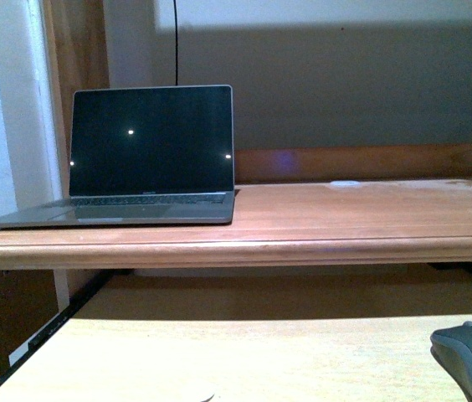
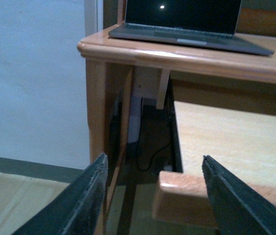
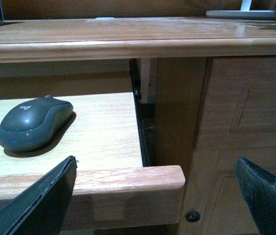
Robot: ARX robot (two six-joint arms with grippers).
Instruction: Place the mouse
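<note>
While the mouse (image 3: 34,122) lies free, the right pincer (image 3: 155,164) gapes nearby.

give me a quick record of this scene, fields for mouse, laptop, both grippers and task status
mouse: dark grey, lying on the pull-out shelf near its right end, not held
laptop: open, screen dark, on the left of the desk top
left gripper: open, empty, facing the shelf's left front corner
right gripper: open, empty, apart from the mouse
status: mouse not yet picked up
</note>
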